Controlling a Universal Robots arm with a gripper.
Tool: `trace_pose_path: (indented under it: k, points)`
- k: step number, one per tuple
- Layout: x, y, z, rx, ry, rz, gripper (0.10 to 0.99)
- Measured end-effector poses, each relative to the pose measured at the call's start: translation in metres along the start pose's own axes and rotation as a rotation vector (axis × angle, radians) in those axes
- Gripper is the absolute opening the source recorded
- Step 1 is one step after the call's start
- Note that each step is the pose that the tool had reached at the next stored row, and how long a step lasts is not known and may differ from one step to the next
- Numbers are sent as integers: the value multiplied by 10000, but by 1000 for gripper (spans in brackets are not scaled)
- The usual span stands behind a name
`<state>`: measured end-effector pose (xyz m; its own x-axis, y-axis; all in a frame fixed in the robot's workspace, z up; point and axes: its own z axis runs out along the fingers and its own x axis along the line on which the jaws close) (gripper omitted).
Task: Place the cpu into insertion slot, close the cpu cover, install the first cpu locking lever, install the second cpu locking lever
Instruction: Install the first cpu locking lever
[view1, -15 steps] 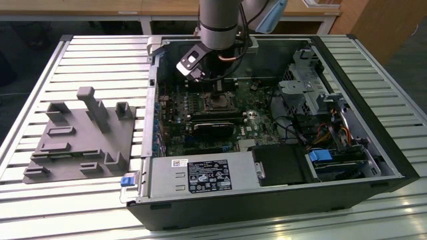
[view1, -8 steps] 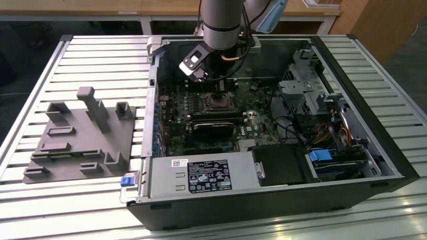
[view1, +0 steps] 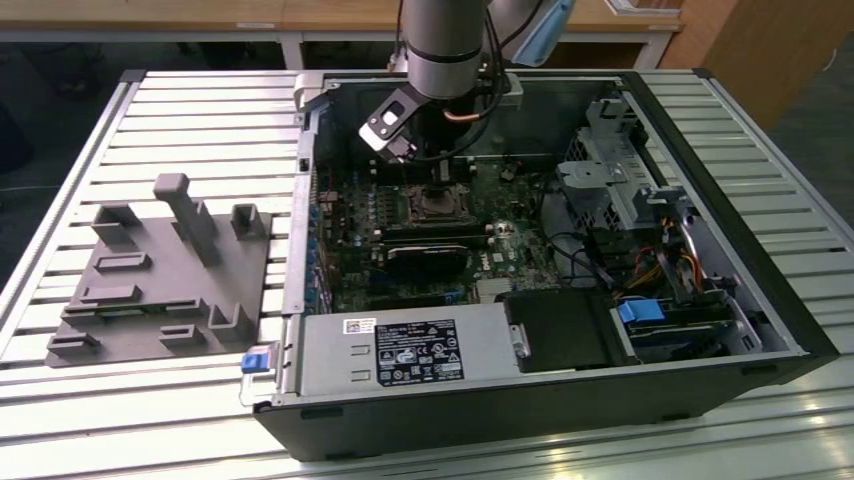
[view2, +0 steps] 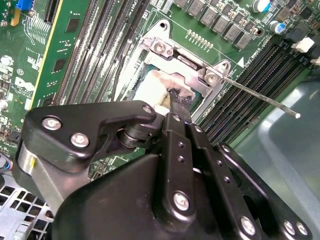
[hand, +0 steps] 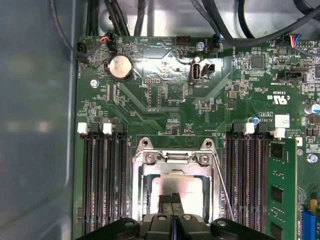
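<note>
I have the gripper (hand: 172, 199) down inside the open computer case (view1: 787, 300). Its fingers are pressed together, with the tips on or just above the cpu (hand: 185, 187); I cannot tell if they touch. The cpu lies flat in the insertion slot (view1: 434, 207), pale face up. The cpu cover (hand: 172, 171) frames that face, and from what I see it lies down over the slot.

One thin locking lever (view2: 260, 97) is not latched. It juts out from a corner of the slot and slants across the memory slots (hand: 245, 185) on that side. A second bank of memory slots (hand: 102, 185) runs along the opposite side of the slot. Beyond the first bank a green card (hand: 282, 195) stands on edge.

In both wrist views the gripper's own black body blocks my sight of the nearer part of the slot. Past the slot's far edge I see a coin cell (hand: 121, 67), and beyond it black cables (hand: 240, 30) hang across the board's edge.

In the exterior view the arm (view1: 447, 40) drops straight over the slot. The power supply box (view1: 400, 355) sits nearer the camera than the slot. A grey fixture (view1: 160, 270) rests outside the case on the slatted table (view1: 134, 100), well apart from the slot.
</note>
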<state>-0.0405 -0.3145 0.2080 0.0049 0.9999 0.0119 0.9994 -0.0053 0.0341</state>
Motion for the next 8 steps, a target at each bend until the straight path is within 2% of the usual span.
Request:
trace_pose_path:
  k: [8]
  points:
    - [0,1,-18,1,19,0,122]
